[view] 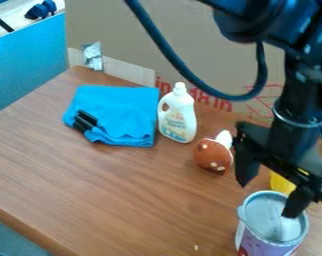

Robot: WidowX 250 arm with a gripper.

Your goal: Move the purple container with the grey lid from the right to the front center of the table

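Observation:
The black gripper hangs at the right side, open, its two fingers spread wide apart. One finger is over the grey top of a round can with a purple and white label; whether they touch I cannot tell. The other finger is beside a brown toy with white spots and a white part on top. Behind the can, a yellow thing is partly hidden by the gripper. A white bottle stands upright left of the brown toy.
A folded blue cloth lies at the back left of the wooden table, with two black cylindrical things on its left side. A cardboard panel stands behind, with a crumpled silvery piece against it. A cable loops down from the arm.

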